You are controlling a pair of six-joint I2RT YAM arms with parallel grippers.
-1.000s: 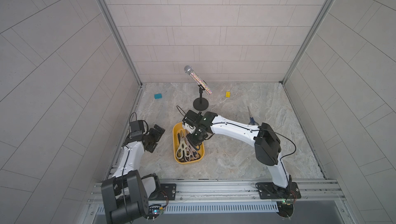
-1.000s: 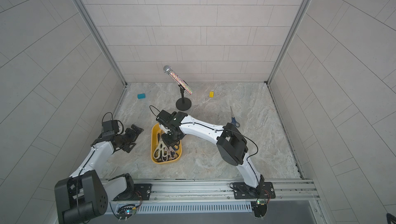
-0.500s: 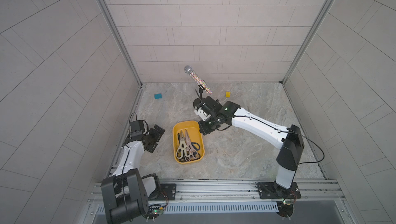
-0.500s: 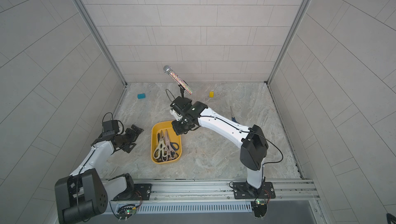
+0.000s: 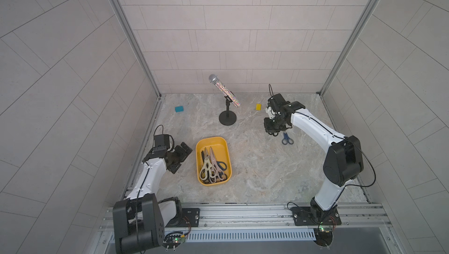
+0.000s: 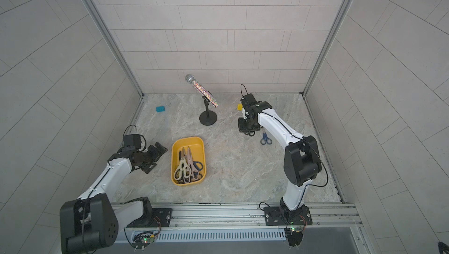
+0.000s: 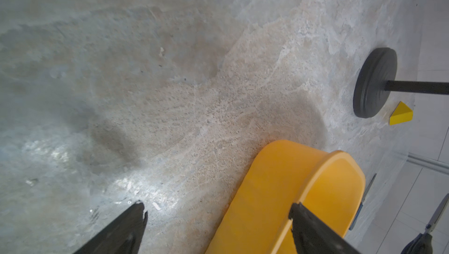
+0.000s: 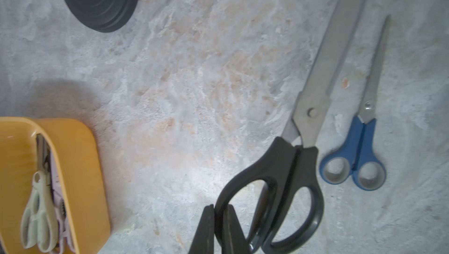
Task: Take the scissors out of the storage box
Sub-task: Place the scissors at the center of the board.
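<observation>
Two white arms rise from the 6 o'clock edge of the marble table, taken as a clock face seen from above with 12 at the back wall. The left arm reaches along the 8 o'clock side. The right arm stretches up to about 2 o'clock.

The storage box, a yellow tub, sits just off the table's centre toward 8 o'clock, long axis running 12 to 6. The left gripper waits at the box's 9 o'clock side, jaws spread wide and holding nothing. In the left wrist view one of its fingers shows in front of the tub's outer wall.

A sparkly microphone tilts on a black stand near 12 o'clock.

The right gripper hangs at 2 o'clock from the box, fingers pressed together on a handle loop of the black-handled scissors. Their blades do not touch the table.

Several scissors lie heaped inside the box, handles toward 6 o'clock. They include a cream pair, a pale pink pair and a dark blue-handled pair.

One small pair of blue-handled scissors lies on the table just beside the right gripper, at its 4 o'clock.

A teal block sits near 10 o'clock and a yellow block near 1 o'clock.
</observation>
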